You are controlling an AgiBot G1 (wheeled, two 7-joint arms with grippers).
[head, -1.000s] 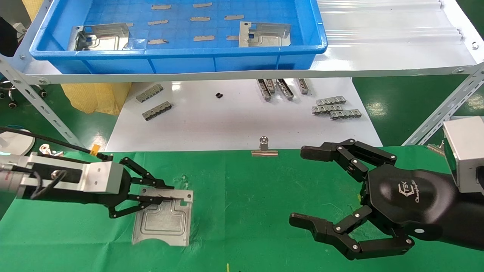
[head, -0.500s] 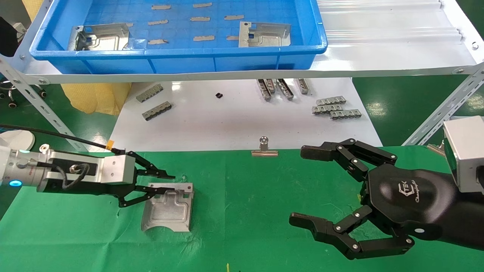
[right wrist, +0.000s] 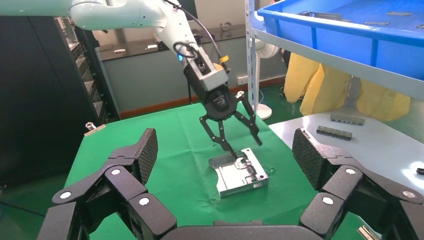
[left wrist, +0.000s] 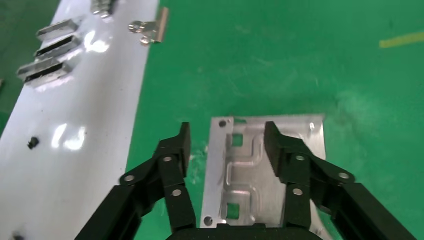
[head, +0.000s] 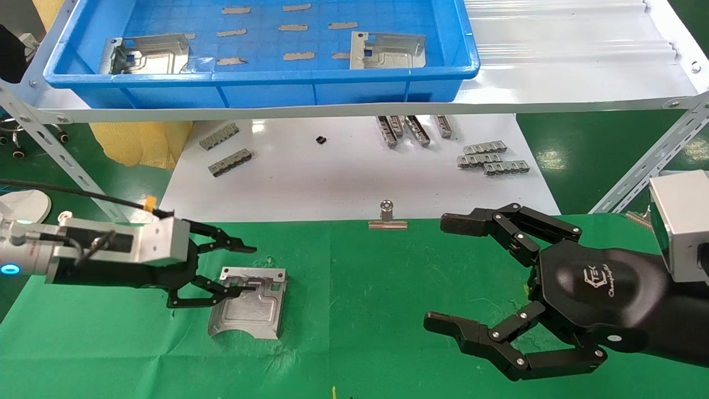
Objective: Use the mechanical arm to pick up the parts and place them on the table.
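Note:
One silver part [head: 249, 307] lies flat on the green-clothed table [head: 360, 310], flange edge up. My left gripper [head: 252, 268] is open over its far edge. One fingertip [head: 250, 286] is down at the plate by a square cutout; the other hangs past the flange. The left wrist view shows the part [left wrist: 250, 170] between the spread fingers of the left gripper [left wrist: 227, 134]. Two more parts [head: 149, 54] [head: 388, 51] sit in the blue tray [head: 260, 77]. My right gripper [head: 443, 273] hovers open and empty at the right, facing the part [right wrist: 240, 175].
A silver binder clip [head: 388, 217] holds the cloth's far edge. Grey ribbed bars [head: 490, 157] [head: 224, 149] lie on the white tabletop behind it. Grey tape strips dot the tray floor. Angled shelf struts [head: 642, 166] flank both sides.
The left gripper, shut on the part's far edge a second ago, has opened and let it go. The part shifted slightly away from me and now rests on the cloth. Right arm unchanged.

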